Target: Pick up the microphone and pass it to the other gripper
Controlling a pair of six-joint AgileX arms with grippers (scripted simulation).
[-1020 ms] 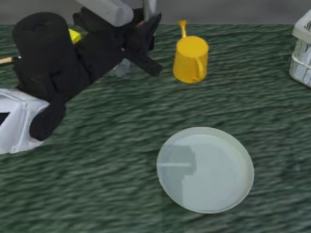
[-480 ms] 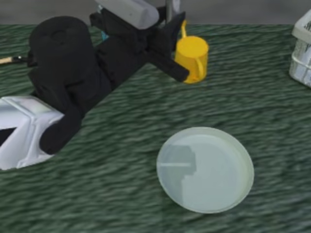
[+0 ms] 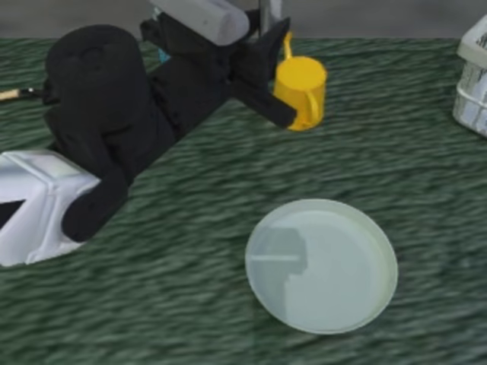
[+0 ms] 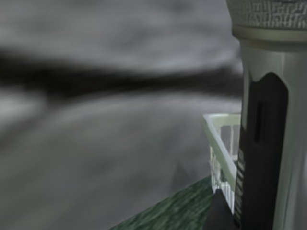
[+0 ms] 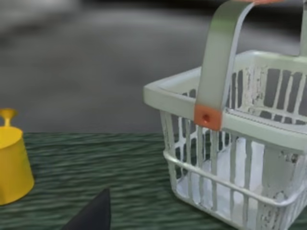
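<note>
The microphone (image 3: 270,14) is held off the table at the back, left of centre in the top view. Its grey shaft sticks out past the black fingers of my left gripper (image 3: 266,72), which is shut on it. Close up in the left wrist view, the microphone (image 4: 268,143) stands upright, with its mesh head uppermost and a black strip down its silver body. One dark finger (image 4: 218,215) shows beside it. My right gripper (image 5: 96,218) is out of the top view; its wrist view shows only a dark wedge low over the green cloth.
A yellow watering can (image 3: 299,91) stands just right of my left gripper. A pale round plate (image 3: 321,265) lies in the middle front. A white basket (image 3: 473,76) with a grey handle sits at the right edge, close to the right gripper (image 5: 240,143).
My left arm has carried the microphone to the right, up against the yellow can, then stopped; the last half second shows no motion. Plate, can and basket stay put.
</note>
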